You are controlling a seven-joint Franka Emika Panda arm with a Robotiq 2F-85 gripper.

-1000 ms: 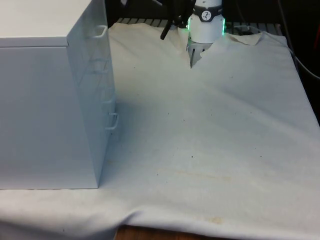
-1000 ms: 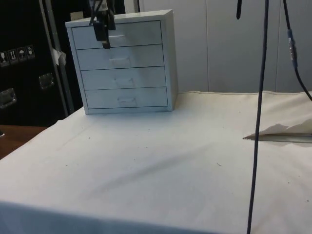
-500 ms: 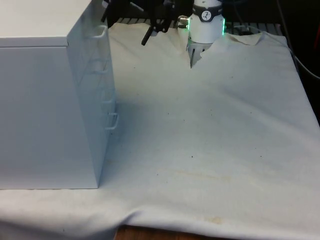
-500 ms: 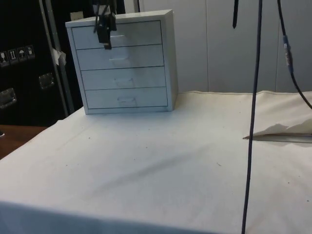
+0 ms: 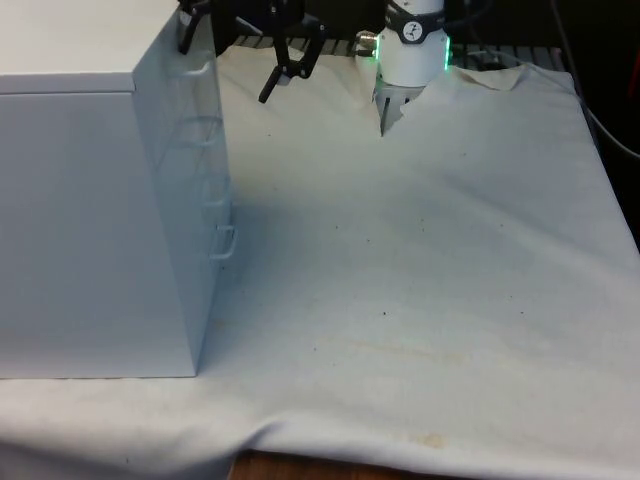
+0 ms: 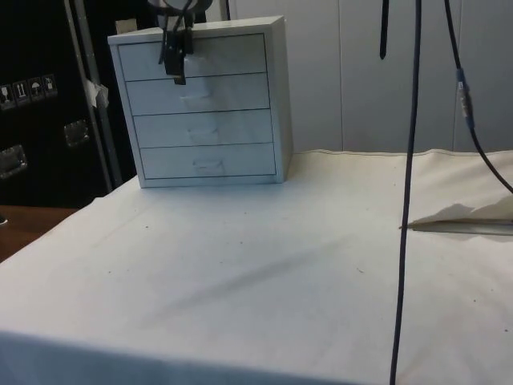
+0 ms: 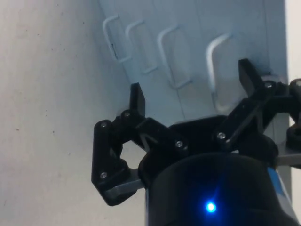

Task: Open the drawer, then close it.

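Note:
A white chest of drawers (image 5: pixel 90 200) with four drawers stands at the front view's left, and every drawer front sits flush. Its top drawer (image 6: pixel 216 56) carries a small white handle (image 5: pixel 200 64). My black gripper (image 5: pixel 236 46) hovers open at that drawer's height, a short way out from its face and touching nothing. In the side view the gripper (image 6: pixel 175 58) hangs before the top drawer's left half. In the wrist view the gripper (image 7: pixel 193 87) has its fingers spread wide, and the top handle (image 7: pixel 214 61) lies beyond the gap between them.
White cloth (image 5: pixel 420 260) covers the table, with a rumpled fold (image 6: pixel 465 218) at the side view's right. A black cable (image 6: pixel 407 200) hangs down through the side view. The table's front edge (image 5: pixel 300 466) shows bare wood under the cloth.
The gripper has travelled towards the front view's left, from near the robot's base to the chest's top drawer, staying open. No drawer has moved.

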